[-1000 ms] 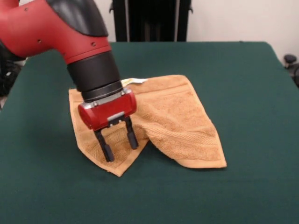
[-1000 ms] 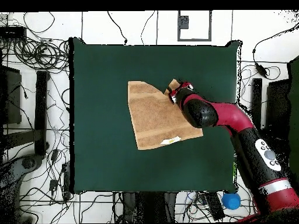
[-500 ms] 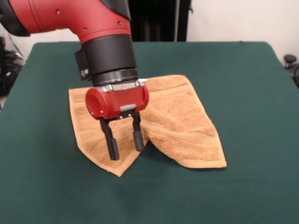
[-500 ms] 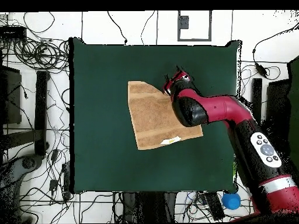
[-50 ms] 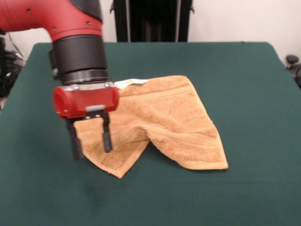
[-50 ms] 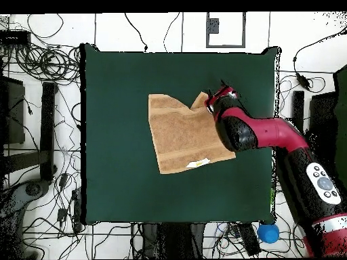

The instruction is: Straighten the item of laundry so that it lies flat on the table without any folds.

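So you're not done yet. Your towel (image 5: 160, 122) sits near the middle of the green table (image 5: 244, 75), but it's still folded: the front edge is bunched up in a fold next to a pointy corner, w/ a ridge across the cloth. The white tag (image 5: 127, 83) shows at the back edge. Your gripper (image 5: 89, 143) hangs w/ its fingers spread apart, holding nothing, right at the towel's side edge by that corner. I think you've still got to open the fold & smooth it flat.
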{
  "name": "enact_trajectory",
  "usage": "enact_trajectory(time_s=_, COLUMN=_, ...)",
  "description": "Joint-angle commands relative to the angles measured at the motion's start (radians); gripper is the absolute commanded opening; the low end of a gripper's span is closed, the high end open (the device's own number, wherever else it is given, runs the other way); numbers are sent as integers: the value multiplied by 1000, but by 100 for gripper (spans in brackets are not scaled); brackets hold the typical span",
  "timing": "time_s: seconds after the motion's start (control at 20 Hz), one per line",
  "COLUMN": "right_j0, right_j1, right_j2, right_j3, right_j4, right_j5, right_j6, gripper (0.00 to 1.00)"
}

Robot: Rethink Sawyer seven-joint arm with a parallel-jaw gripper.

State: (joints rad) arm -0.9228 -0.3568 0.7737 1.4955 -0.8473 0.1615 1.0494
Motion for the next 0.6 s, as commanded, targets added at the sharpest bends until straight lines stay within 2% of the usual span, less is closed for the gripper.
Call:
enact_trajectory(time_s=0.05, right_j0=-19, right_j1=141, right_j2=65, right_j3=-15, right_j4=-38, right_j5=75, right_j6=-88, gripper=100)
enact_trajectory(time_s=0.25, right_j0=-50, right_j1=234, right_j2=109, right_j3=-61, right_j4=-38, right_j5=118, right_j6=-170, gripper=100)
enact_trajectory(time_s=0.35, right_j0=-51, right_j1=254, right_j2=114, right_j3=-73, right_j4=-31, right_j5=140, right_j6=-182, gripper=100)
enact_trajectory(time_s=0.6, right_j0=-14, right_j1=213, right_j2=68, right_j3=-59, right_j4=-35, right_j5=124, right_j6=-94, gripper=100)
